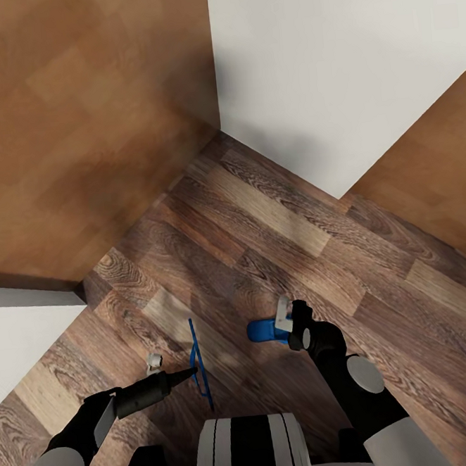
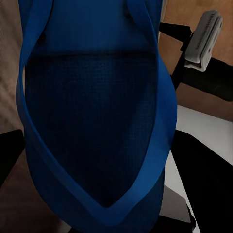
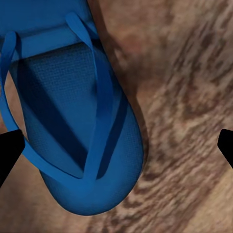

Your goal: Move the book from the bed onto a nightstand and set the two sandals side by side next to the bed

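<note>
Carrying one of two flat bright-blue strapped sandals over the brown wood-plank floor (image 1: 259,209): left gripper (image 1: 192,369) pinches one sandal (image 1: 199,363) edge-on, right gripper (image 1: 292,324) is open above the other (image 1: 266,329) on the floor. Neither is placed yet; I judge the book step unverifiable.

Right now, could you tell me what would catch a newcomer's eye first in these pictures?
Two bright blue sandals against the brown plank floor: the left sandal hangs edge-on at the left gripper, while the right sandal sits by the right gripper. Beyond them, a brown wall and a white wall meet in a corner.
</note>
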`<state>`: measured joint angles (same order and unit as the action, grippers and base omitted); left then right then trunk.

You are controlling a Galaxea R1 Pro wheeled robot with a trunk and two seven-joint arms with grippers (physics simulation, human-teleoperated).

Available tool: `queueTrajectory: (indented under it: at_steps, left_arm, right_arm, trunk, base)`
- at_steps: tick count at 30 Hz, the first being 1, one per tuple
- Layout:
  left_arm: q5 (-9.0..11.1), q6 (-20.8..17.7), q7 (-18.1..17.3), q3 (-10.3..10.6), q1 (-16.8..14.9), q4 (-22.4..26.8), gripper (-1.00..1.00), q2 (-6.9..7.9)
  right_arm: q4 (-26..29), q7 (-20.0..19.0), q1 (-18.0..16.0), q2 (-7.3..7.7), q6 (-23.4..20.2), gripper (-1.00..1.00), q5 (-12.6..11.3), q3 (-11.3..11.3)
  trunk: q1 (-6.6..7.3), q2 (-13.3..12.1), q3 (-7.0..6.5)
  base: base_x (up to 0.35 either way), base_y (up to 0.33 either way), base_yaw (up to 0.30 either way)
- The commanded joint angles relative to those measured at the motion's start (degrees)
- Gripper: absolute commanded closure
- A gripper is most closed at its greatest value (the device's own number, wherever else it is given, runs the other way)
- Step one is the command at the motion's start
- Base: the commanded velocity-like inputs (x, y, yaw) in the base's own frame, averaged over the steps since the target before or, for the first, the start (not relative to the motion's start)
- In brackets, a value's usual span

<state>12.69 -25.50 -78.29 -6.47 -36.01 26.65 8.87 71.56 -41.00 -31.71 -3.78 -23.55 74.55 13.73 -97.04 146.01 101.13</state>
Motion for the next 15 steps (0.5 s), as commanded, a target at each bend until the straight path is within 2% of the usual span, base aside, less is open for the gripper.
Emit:
queueTrajectory:
  at_steps: [1, 12, 15]
  left_arm:
    - [0.09, -0.6, -0.2, -0.04, 0.0, -0.01, 1.0, 0.0]
    - [0.13, -0.52, -0.15, -0.04, 0.05, -0.01, 1.0, 0.0]
    - [0.11, -0.51, -0.12, -0.04, 0.06, -0.02, 1.0, 0.0]
  right_arm:
    - [0.07, -0.4, -0.03, 0.0, -0.19, -1.0, 0.37, 0.07]
    - [0.07, -0.41, -0.02, 0.0, -0.19, -1.0, 0.41, 0.07]
    - [0.07, -0.4, -0.02, 0.0, -0.18, -1.0, 0.41, 0.07]
  trunk:
    - [0.01, 0.01, 0.03]
    - [0.01, 0.01, 0.03]
    - [0.01, 0.01, 0.03]
  base:
    - [0.0, 0.0, 0.0]
    - [-0.002, 0.01, 0.0]
    - [-0.144, 0.123, 0.0]
